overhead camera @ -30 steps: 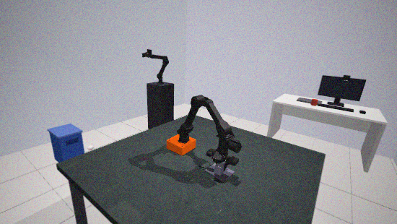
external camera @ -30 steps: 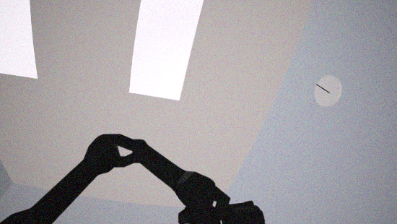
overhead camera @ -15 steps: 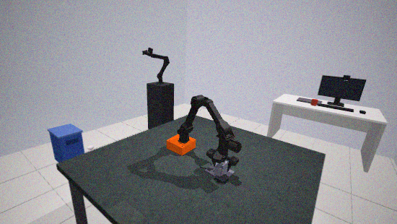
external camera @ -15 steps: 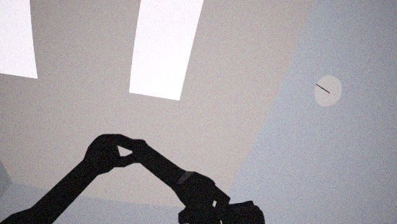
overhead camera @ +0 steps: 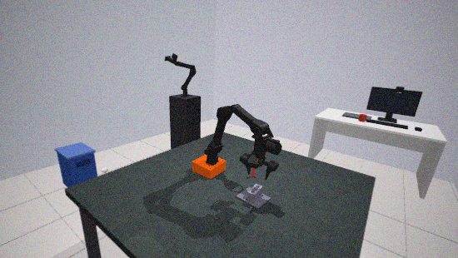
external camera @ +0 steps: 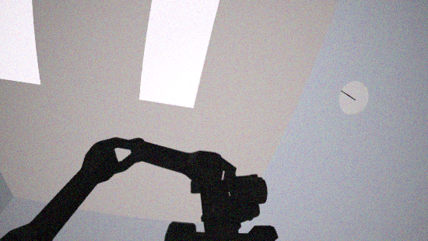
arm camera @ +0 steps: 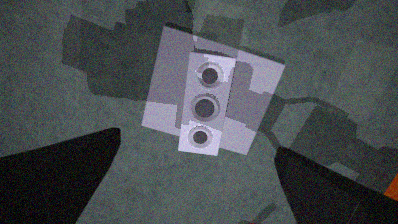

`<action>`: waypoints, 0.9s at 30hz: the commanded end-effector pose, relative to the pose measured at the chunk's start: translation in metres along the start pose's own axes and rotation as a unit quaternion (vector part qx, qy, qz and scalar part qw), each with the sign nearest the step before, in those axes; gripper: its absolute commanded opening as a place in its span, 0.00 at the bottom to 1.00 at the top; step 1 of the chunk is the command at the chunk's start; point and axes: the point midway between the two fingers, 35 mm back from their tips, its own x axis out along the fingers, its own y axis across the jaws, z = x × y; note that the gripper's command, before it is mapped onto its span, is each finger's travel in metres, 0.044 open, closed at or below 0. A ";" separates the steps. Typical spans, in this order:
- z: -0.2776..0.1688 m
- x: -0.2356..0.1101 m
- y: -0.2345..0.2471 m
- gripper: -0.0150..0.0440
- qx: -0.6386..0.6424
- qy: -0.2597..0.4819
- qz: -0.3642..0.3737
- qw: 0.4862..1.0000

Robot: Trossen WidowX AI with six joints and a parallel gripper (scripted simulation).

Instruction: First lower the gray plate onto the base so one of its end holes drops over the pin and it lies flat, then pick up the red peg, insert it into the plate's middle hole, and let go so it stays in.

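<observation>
The gray plate (overhead camera: 256, 188) (arm camera: 222, 92) has three holes in a row and rests on the square gray base (overhead camera: 262, 202) (arm camera: 160, 114). In the wrist view it looks about flat, slightly turned against the base, with its near end past the base's edge. No pin can be made out clearly; the holes look dark. The red peg (overhead camera: 253, 172) shows beyond the fingers in the top view, but not in the wrist view. My gripper (overhead camera: 258, 175) (arm camera: 199, 145) is open and empty above the plate and base.
The orange arm mount (overhead camera: 208, 167) (arm camera: 393, 189) stands behind and left of the base on the dark table (overhead camera: 316, 200). A blue bin (overhead camera: 78, 166), a black pedestal (overhead camera: 185, 121) with another arm, and a white desk (overhead camera: 329, 114) stand beyond the table.
</observation>
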 end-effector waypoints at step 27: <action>-0.205 0.016 -0.106 1.00 -0.187 0.014 -0.007 0.982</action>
